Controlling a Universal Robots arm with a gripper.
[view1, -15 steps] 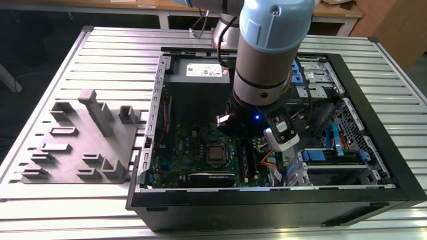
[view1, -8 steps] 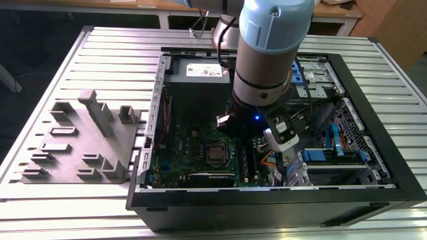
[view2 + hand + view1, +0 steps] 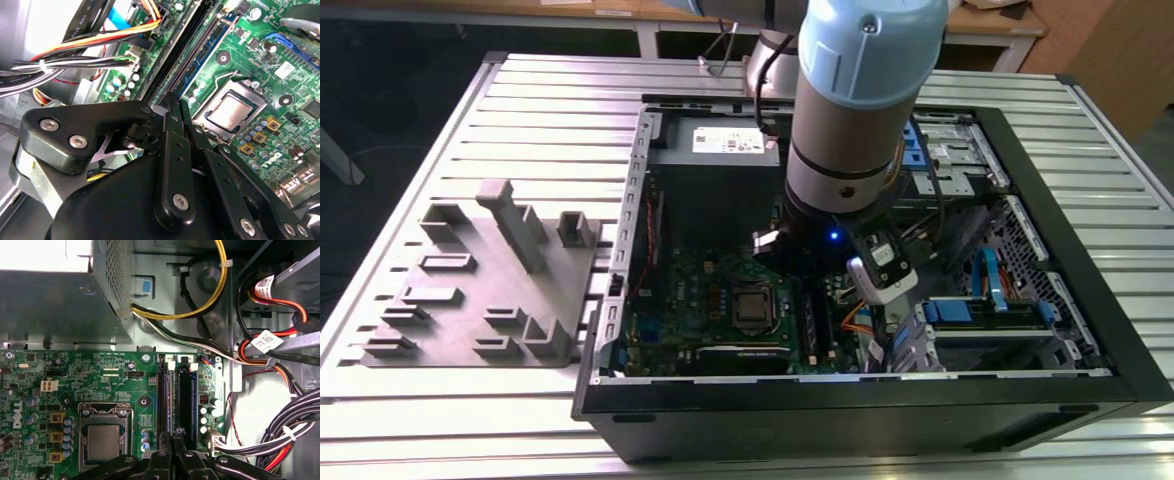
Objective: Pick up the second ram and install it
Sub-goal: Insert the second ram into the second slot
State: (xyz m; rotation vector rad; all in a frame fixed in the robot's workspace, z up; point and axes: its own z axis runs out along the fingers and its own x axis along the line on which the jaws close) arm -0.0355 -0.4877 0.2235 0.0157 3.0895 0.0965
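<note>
the gripper (image 3: 173,436) is hovering low over the memory slots, its fingers pinching nearly together. whether they are clamping anything is hidden. the ram (image 3: 173,400) is standing edge-up in a slot, running straight on from the fingertips. in the exterior view the grey holder (image 3: 494,270) is lying at nine o'clock of the arm (image 3: 854,100), and the processor socket (image 3: 750,310) at seven. by my judgement the stick is needing a square, even push straight down until its clips are latching. the arm is reaching steeply down into the case (image 3: 854,420), wrist pointing at the board.
</note>
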